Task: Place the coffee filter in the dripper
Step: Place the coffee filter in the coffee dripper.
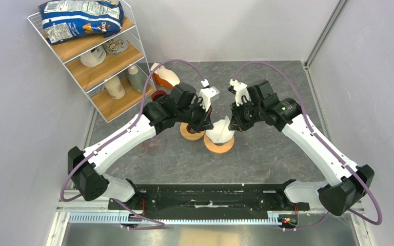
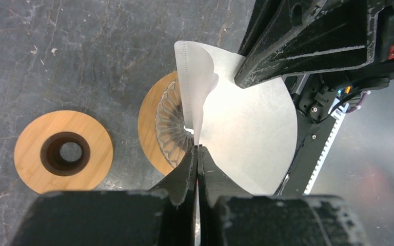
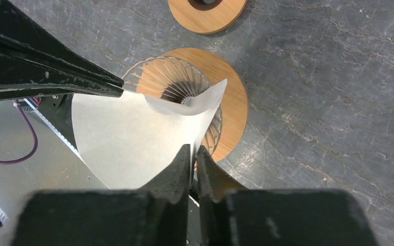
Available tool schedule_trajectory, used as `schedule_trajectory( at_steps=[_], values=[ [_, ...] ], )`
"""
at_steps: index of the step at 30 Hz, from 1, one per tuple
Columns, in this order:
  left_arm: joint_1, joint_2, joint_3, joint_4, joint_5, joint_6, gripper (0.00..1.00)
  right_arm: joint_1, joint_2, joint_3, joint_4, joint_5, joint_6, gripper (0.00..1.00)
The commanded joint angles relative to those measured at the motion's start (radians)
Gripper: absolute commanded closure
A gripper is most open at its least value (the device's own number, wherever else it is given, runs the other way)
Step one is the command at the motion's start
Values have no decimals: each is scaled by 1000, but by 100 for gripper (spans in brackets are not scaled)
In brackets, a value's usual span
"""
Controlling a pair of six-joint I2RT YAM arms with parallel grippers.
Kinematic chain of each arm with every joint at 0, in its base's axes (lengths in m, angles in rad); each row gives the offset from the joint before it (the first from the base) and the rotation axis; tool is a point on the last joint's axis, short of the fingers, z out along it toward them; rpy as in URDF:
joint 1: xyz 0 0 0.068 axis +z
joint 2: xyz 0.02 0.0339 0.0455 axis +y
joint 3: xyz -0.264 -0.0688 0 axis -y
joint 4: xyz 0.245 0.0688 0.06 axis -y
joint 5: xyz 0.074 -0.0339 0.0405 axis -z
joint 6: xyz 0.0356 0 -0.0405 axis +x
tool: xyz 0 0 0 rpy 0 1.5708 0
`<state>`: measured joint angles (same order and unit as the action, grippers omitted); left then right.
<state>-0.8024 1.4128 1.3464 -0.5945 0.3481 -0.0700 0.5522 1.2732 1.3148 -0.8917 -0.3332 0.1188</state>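
Observation:
The coffee filter (image 1: 221,129), a cream-white paper cone, hangs partly spread over the dripper (image 1: 219,144), a ribbed glass funnel in a wooden collar. Seen from the left wrist, my left gripper (image 2: 197,149) is shut on the filter's (image 2: 246,128) near edge, with the dripper's glass (image 2: 171,125) just beneath to the left. In the right wrist view, my right gripper (image 3: 195,149) pinches the opposite edge of the filter (image 3: 128,138) above the dripper (image 3: 177,82). From above, the left gripper (image 1: 205,122) and right gripper (image 1: 234,123) flank the filter.
A bare wooden ring (image 1: 191,131) lies just left of the dripper. An orange-and-white packet (image 1: 165,77) stands behind it. At the back left, a wire shelf rack (image 1: 97,56) holds a chips bag (image 1: 81,18) and bottles.

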Motion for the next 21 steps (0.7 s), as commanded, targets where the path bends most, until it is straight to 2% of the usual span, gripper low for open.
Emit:
schedule_trajectory(
  at_steps=[1,2,3,4,5,7,10,12,15,21],
  values=[
    [6,-80,-21,43,9,3,98,-3,-27,33,2,-30,-35,96],
    [6,-94,-27,50,9,5,98,-3,-35,39,-10,-37,-45,97],
    [7,-115,-36,63,19,12,98,-3,-41,45,-20,-44,-59,93],
    [7,-135,-47,75,43,21,98,-3,-48,51,-33,-50,-77,84],
    [7,-152,-58,98,58,27,98,-3,-53,55,-42,-59,-90,70],
    [6,-185,-83,145,108,52,98,-3,-59,63,-52,-79,-103,49],
    [5,-202,-91,176,158,127,98,-4,-64,74,-30,-125,-103,33],
    [5,-195,-68,164,177,175,98,-3,-66,85,2,-145,-89,28],
    [4,-177,-30,138,207,221,98,-3,-61,110,20,-181,-89,27],
    [4,-156,13,107,306,223,98,-3,-72,110,20,-250,-256,30]
  ],
)
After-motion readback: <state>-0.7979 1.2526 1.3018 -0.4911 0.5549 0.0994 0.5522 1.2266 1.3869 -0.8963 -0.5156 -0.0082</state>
